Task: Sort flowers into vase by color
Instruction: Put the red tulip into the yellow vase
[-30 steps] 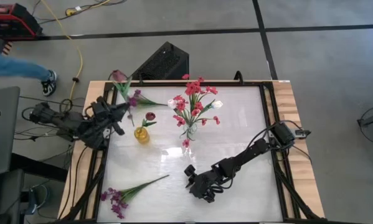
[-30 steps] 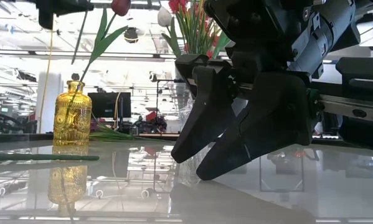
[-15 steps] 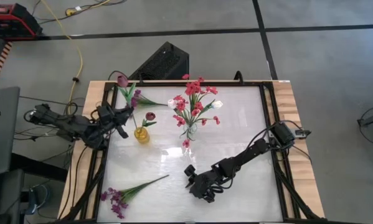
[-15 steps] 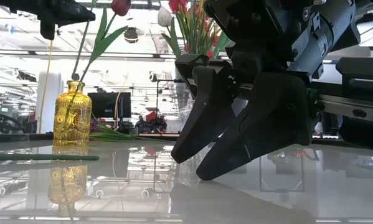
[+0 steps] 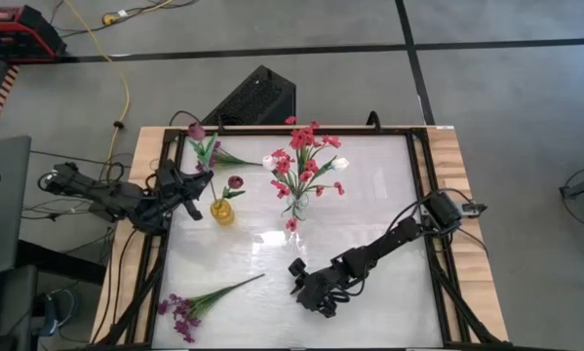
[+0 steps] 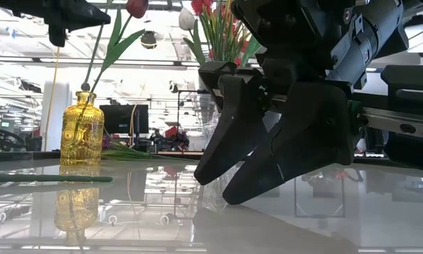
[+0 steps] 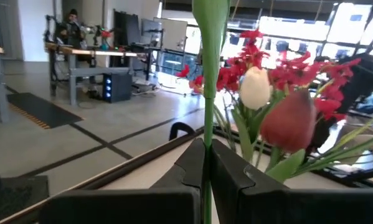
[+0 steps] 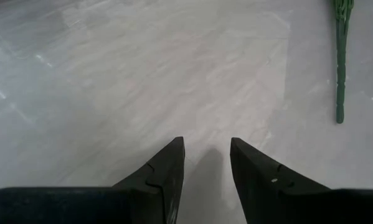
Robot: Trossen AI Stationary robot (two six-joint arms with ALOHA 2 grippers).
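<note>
My left gripper is at the table's left edge beside the yellow glass vase, shut on a green stem topped by a dark maroon bud. In the low view that stem slants down to the yellow vase's mouth. One maroon bud stands in that vase. The clear vase holds red-pink clusters and white buds. One purple sprig lies by the far left corner, another by the near left corner. My right gripper is open, low over the table's near middle. My left gripper pinches the maroon flower's stem between its two fingers, which lie across it. The fingers come level from the table's left side. The stem stands nearly upright, bud above the fingers, and its lower end is at the yellow vase's mouth.
The wooden table frame runs round the white top. A dark box sits beyond the far edge. The near purple sprig's stem lies ahead of my right gripper. Bare tabletop lies right of the clear vase.
My left gripper has moved toward the yellow vase and come lower, staying shut on the stem. The held flower has swung more upright, and its bud has shifted toward the table. A person at the far left has gone from view.
</note>
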